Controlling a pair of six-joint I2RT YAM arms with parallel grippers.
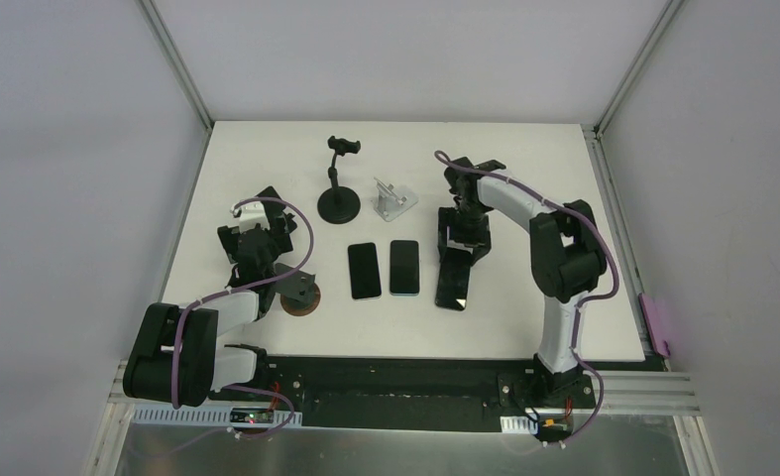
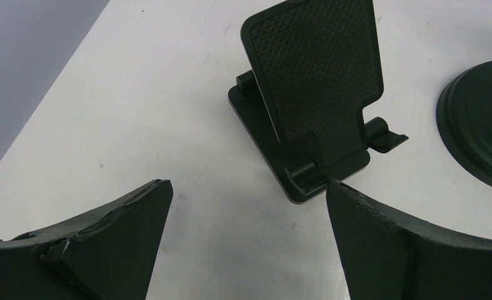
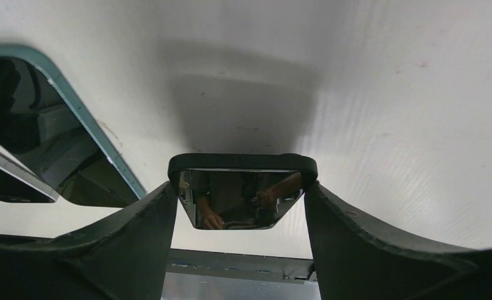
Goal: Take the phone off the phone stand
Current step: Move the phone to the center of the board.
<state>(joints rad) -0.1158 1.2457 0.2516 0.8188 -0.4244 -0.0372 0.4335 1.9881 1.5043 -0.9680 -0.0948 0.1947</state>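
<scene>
Phone (image 1: 454,283): position and grip? (KL)

Clasped by the right tool (image 3: 240,184). Both fingers (image 3: 137,237) press its long sides, and the black-cased end pokes out past the tips. It slants from the tool back toward the arm bases, well apart from every stand. I cannot tell whether its near end touches the worktop (image 1: 544,178). (RS)

Counts? (KL)

Phones: three.
- One is the clasped one.
- Two lie flat side by side to the right tool's left: a dark one (image 1: 365,270) and a teal-edged one (image 1: 403,267). The teal-edged one is nearer the tool but apart from it.

Stands: four.
- Black folding stand (image 2: 318,69), just ahead of the left tool (image 2: 248,184).
- Gooseneck clamp stand (image 1: 339,193) on a round base, beyond the flat phones.
- Silver stand (image 1: 393,198), also beyond the flat phones.

The fourth stand, a tilted plate on a round brown base (image 1: 303,296), sits beside the left arm. (RS)

Left tool state? (KL)

Released, jaws spread wide around bare worktop. The folding stand's base corner lies just beside its right fingertip, with the textured back plate fully exposed. (RS)

Edges, room? (KL)

Right tool: bare worktop to its right out to the edge, and beyond it to the far edge. Left tool: the worktop's left edge runs close on its left, and the gooseneck's round base sits forward-right. (RS)
</scene>
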